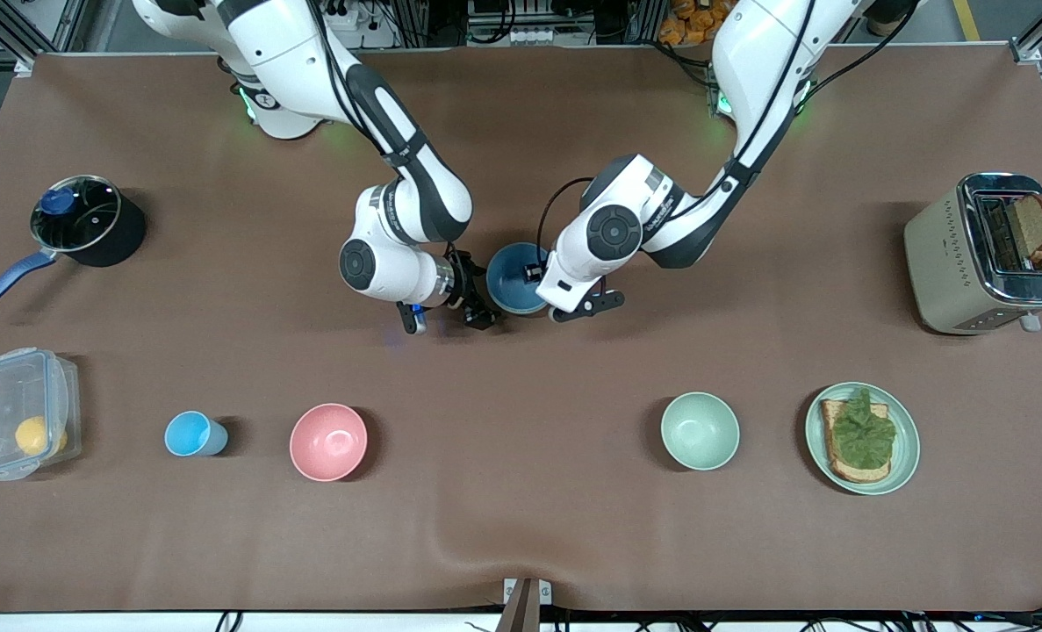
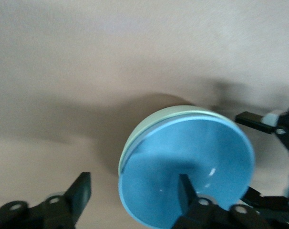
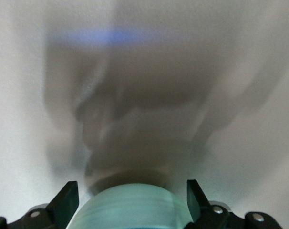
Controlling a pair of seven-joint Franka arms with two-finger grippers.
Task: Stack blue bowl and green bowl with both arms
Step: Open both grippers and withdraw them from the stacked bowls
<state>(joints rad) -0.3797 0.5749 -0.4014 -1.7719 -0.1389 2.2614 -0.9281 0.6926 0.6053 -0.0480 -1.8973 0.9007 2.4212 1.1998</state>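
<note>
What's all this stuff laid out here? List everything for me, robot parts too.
blue bowl: one, medium blue, mid-table, nested in the green bowl
green bowl: one, sage green, under the blue bowl
pot: one, black, glass lid, blue handle, right arm's end
container: one, clear, yellow fruit inside, nearer the camera than the pot
cup: one, light blue, beside the container
pink bowl: one, beside the cup
mint bowl: one, pale green, beside the plate
plate: one, pale green, toast and lettuce on it
toaster: one, beige, bread inside, left arm's end
left gripper: fingers open, astride the blue bowl's rim
right gripper: fingers open, at the stacked bowls
</note>
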